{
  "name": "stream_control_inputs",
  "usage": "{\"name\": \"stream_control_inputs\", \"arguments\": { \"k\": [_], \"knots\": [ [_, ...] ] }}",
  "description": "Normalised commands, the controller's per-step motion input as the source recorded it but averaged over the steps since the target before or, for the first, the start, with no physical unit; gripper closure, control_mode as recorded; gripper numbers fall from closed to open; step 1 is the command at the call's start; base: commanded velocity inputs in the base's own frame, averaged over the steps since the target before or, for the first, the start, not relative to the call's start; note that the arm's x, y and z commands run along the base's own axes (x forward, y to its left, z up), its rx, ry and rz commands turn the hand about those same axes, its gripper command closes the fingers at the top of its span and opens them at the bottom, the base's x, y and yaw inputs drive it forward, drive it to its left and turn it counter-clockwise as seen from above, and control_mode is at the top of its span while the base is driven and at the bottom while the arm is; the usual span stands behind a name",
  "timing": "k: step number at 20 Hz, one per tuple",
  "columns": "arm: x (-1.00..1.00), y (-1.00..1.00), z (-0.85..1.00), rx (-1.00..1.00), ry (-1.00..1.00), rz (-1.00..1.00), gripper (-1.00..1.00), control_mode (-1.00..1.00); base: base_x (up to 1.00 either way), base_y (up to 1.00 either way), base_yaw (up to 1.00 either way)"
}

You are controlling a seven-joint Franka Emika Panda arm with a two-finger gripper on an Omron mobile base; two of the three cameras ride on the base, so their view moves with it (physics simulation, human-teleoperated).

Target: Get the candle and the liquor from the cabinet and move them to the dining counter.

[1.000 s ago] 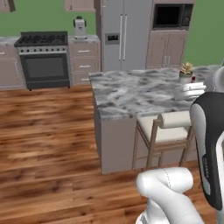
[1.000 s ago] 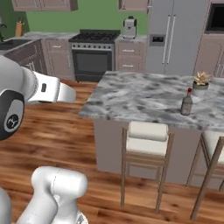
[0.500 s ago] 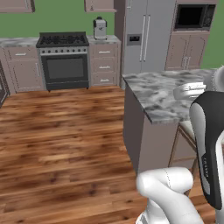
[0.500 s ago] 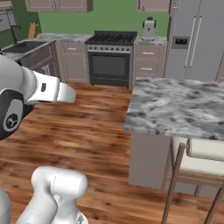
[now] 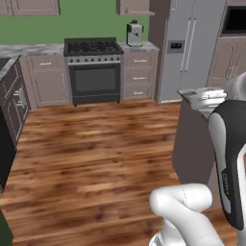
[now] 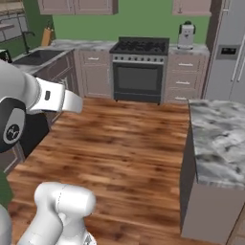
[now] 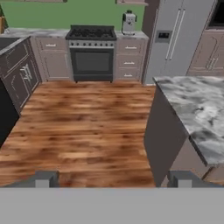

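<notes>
Pincer (image 7: 111, 179) spread wide and empty, its two tips over wooden floor (image 7: 83, 127) just left of the dining tabletop (image 7: 199, 113); beyond that marbled tabletop stands the black stove (image 7: 92, 52), a coffee machine (image 7: 128, 22) on the worktop to its right, then the steel fridge (image 7: 177, 39).

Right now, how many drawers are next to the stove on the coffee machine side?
3, stacked right of the stove: top drawer, middle drawer, bottom drawer.
</notes>
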Motion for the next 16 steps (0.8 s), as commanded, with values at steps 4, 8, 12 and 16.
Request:
{"name": "stream_control_inputs", "arguments": {
  "k": [4, 8, 12, 16],
  "knots": [
    [0.00, 0.00, 0.00, 0.00, 0.00, 0.00, -1.00, 1.00, 0.99, 1.00, -0.06],
    [0.00, 0.00, 0.00, 0.00, 0.00, 0.00, -1.00, 1.00, 1.00, 0.84, -0.07],
    [0.00, 0.00, 0.00, 0.00, 0.00, 0.00, -1.00, 1.00, 1.00, 0.41, -0.12],
    [0.00, 0.00, 0.00, 0.00, 0.00, 0.00, -1.00, 1.00, 1.00, -0.03, -0.12]
  ]
}}
